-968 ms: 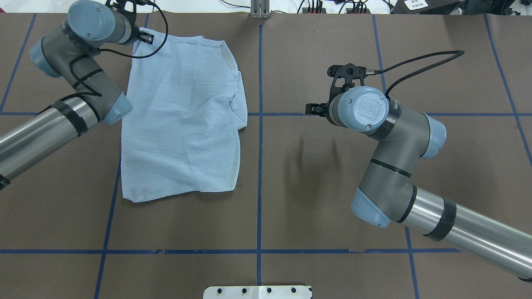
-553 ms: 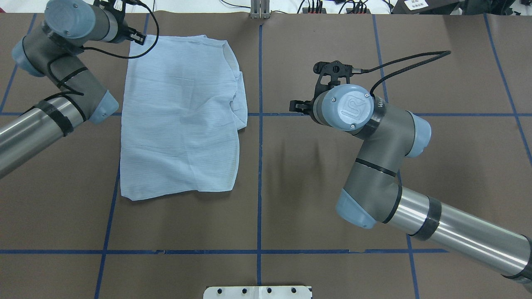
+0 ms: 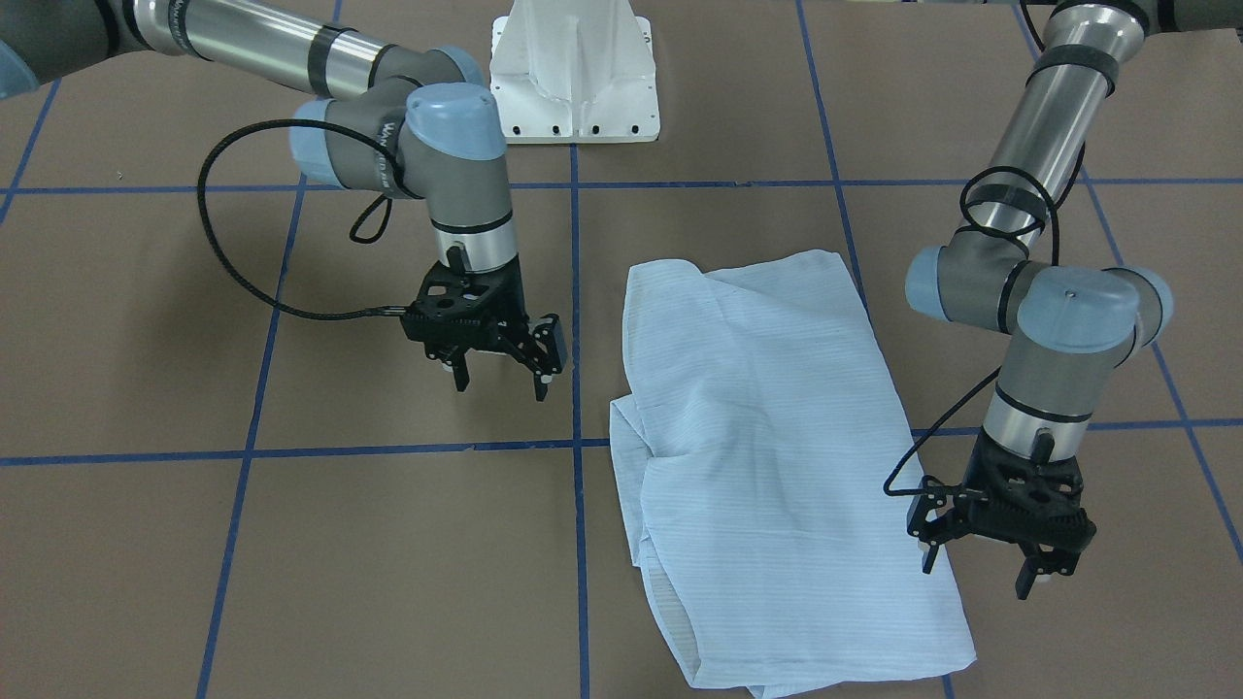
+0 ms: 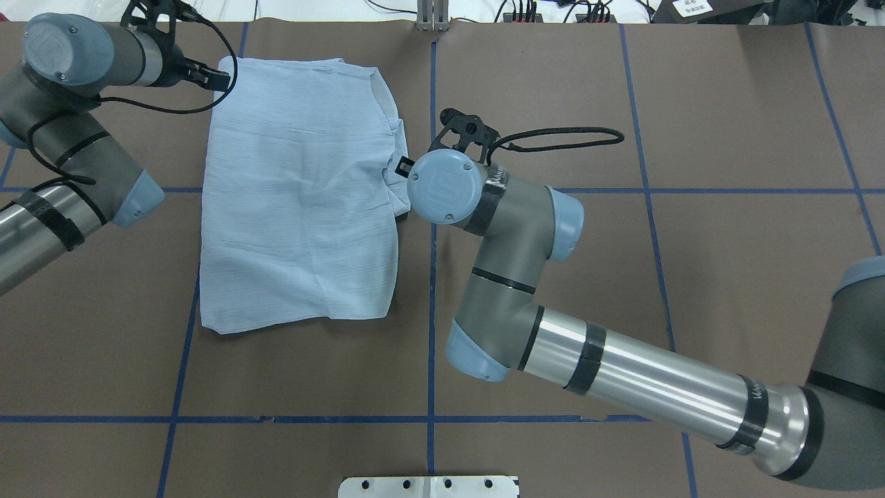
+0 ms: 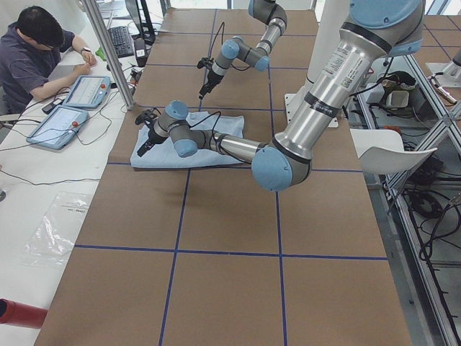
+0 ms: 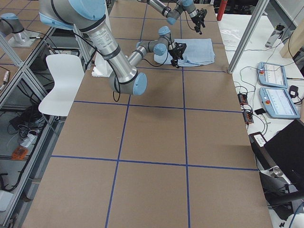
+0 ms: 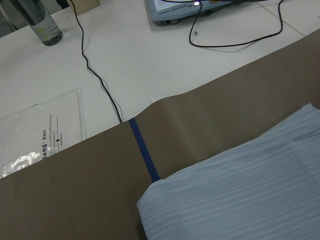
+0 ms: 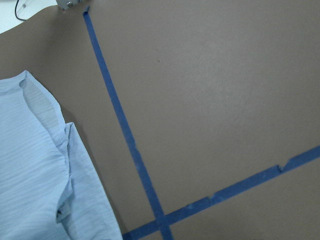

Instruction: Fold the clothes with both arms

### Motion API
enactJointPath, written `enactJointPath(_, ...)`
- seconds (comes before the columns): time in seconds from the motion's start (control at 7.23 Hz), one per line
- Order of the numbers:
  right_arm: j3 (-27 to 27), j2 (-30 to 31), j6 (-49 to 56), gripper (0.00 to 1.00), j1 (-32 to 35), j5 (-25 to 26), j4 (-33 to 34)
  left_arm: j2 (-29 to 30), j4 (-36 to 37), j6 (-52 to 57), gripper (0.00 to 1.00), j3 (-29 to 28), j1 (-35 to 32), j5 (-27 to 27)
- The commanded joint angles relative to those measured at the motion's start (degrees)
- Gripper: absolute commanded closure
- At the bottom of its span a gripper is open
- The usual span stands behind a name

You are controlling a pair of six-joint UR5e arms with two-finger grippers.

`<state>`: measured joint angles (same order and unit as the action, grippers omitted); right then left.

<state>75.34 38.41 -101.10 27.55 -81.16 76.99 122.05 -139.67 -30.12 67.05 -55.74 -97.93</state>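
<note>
On the robot's left half of the brown table (image 3: 291,544), toward the edge far from its base, the shirt (image 3: 777,466) is lying flat as a rough rectangle. No sleeve is trailing out, and its collar (image 4: 382,93) is facing the blue tape line (image 4: 432,277) that divides the table down the middle. From where I'm standing it is looking part-folded, with at least one more fold to make. That would explain why the arms are bracketing it, one on each long side, ready to lift two points together.

The left arm (image 3: 1039,116) is slanting down from the base side, with its wrist turned so the left gripper (image 3: 975,576) is pointing at a slant down at the shirt's outer edge, near the far corner. Its fingers are standing wide apart and gripping nothing. One tip is sitting right at the cloth's edge, though I cannot tell whether it is touching.

The right arm (image 3: 262,44) is reaching across toward the middle line, elbow out and wrist tilted. The right gripper (image 3: 502,388) is hanging just beside the collar edge, above bare table and apart from the cloth. Its fingers are also spread, with nothing between them.
</note>
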Motion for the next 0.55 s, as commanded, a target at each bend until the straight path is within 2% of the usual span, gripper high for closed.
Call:
enactJointPath(0.0, -6.5, -4.8, -7.2, 0.33, -2.0, 3.0, -0.2, -0.3, -0.1, -1.5, 0.0, 0.4, 0.1, 0.0)
enactJointPath(0.14, -6.7, -4.8, -7.3, 0.39, -2.6, 3.6, -0.3, -0.8, -0.3, -1.6, 0.0, 0.4, 0.1, 0.0)
enactJointPath(0.41, -9.2, -4.7, -7.3, 0.41, -3.1, 5.5, -3.8, -2.4, -4.1, -1.5, 0.0, 0.3, 0.3, -0.1)
